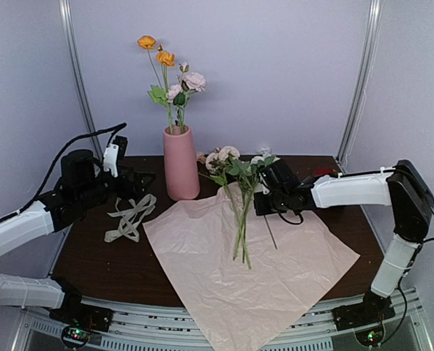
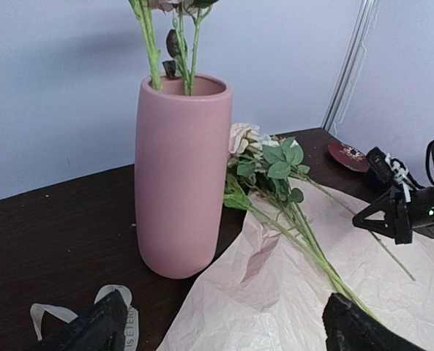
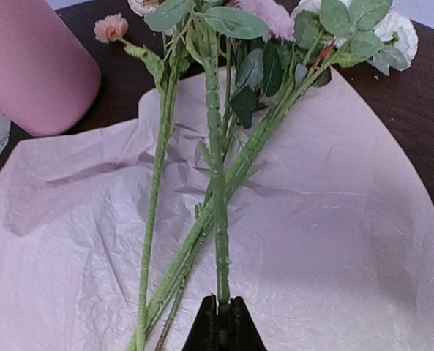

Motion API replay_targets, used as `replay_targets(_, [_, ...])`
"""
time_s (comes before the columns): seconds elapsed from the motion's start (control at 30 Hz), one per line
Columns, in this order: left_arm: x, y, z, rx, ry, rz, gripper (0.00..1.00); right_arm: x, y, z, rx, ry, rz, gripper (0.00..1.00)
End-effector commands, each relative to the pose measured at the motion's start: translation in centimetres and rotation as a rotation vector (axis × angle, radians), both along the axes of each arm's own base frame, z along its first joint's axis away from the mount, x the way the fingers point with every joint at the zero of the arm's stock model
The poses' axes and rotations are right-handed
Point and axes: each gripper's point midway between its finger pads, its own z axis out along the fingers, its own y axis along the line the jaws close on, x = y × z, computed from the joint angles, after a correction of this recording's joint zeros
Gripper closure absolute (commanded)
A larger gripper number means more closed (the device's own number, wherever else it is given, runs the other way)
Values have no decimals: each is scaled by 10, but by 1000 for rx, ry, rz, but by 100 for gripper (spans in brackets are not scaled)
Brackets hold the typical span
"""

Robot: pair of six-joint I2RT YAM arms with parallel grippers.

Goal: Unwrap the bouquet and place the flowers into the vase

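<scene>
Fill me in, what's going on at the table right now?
The bouquet is unwrapped: the pink paper lies spread on the table and the ribbon sits off to its left. Several flowers already stand in the vase. The right fingers are shut on one green stem from the loose bunch on the paper. The left fingers are open near the vase, holding nothing.

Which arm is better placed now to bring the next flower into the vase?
Right. The right fingers are shut on one green stem over the pink paper, right of the vase. The left fingers stand open and empty, by the ribbon.
</scene>
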Motion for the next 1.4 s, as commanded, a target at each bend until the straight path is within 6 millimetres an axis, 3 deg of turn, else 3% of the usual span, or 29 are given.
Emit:
replay_targets(0.0, [-2,7,29,-49,-104,20,4,3,-18,46,57,-90,-107,100])
replay_targets(0.13, [-7,22,44,-115,-138,95,2,1,-28,88,165,-173,-186,100])
replay_targets(0.23, [-17,36,56,-209,-197,146,2,-2,-30,131,293,-262,-195,100])
replay_targets(0.47, [-35,37,79,-371,-217,109,2,-36,-32,240,565,-501,-100,100])
replay_targets(0.57, [-45,23,96,-477,-225,30,2,-56,-31,275,629,-589,-53,100])
replay_targets(0.67, [-57,-15,108,-480,-212,-49,2,-83,-25,301,645,-678,-22,100])
replay_targets(0.8, [-86,-77,143,-427,-270,-149,2,-129,-8,311,594,-775,6,100])
replay_targets(0.9, [-98,-112,161,-438,-278,-261,2,-168,1,313,601,-865,20,100])
replay_targets(0.97, [-107,-129,176,-456,-291,-350,2,-180,13,305,588,-877,56,100])
replay_targets(1.1, [-123,-154,200,-484,-327,-508,2,-200,33,283,526,-942,136,100])
replay_targets(1.17, [-132,-165,203,-483,-336,-583,2,-212,38,278,530,-984,167,100])
replay_targets(1.37, [-140,-176,205,-490,-363,-663,3,-221,55,277,524,-1024,248,100])
